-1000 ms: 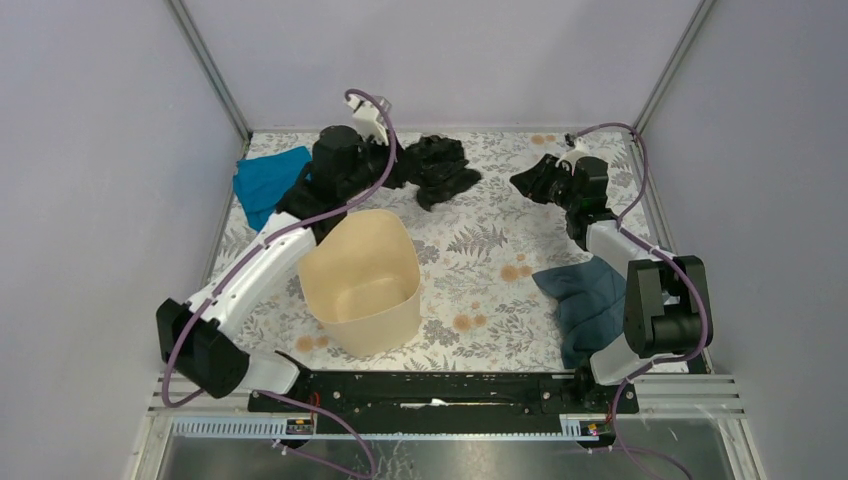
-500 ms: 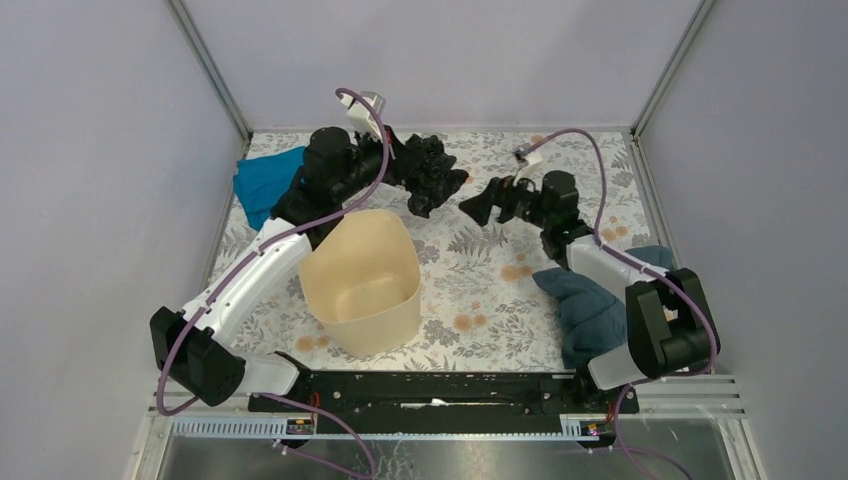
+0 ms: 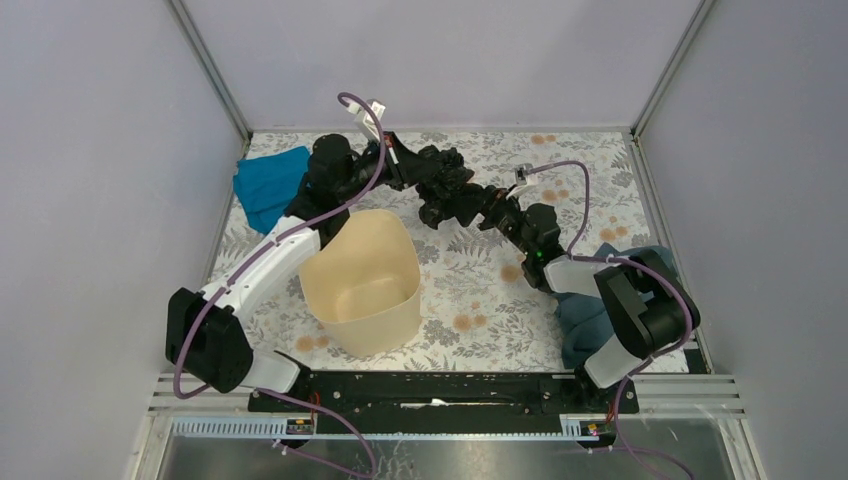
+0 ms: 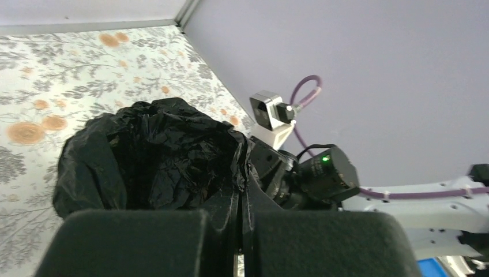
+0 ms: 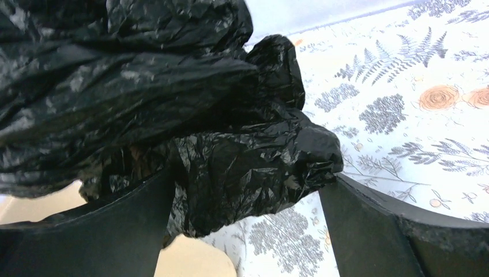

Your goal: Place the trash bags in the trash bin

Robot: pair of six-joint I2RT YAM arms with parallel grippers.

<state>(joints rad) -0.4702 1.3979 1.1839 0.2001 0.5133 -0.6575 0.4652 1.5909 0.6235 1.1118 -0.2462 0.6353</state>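
Note:
The black trash bag (image 3: 447, 183) hangs bunched at the back of the table, just beyond the beige trash bin (image 3: 365, 285). My left gripper (image 3: 405, 165) is shut on a pinched fold of the bag's edge (image 4: 249, 167), and the crumpled bulk (image 4: 144, 156) spreads out ahead of the jaws. My right gripper (image 3: 480, 205) is open at the bag's right side. In the right wrist view a lobe of the bag (image 5: 242, 161) hangs between the wide-spread fingers (image 5: 380, 231), above the table. The bin's rim (image 5: 190, 259) shows below it.
A bright blue cloth (image 3: 268, 182) lies at the back left by the wall. A dark blue-grey cloth (image 3: 585, 320) lies under the right arm at the right edge. The enclosure's walls stand close behind the bag. The right arm's wrist (image 4: 323, 170) is right beside the left gripper.
The right arm has swung left from the back right corner to the bag, and its jaws have opened wide. The left gripper has carried the bag slightly to the right.

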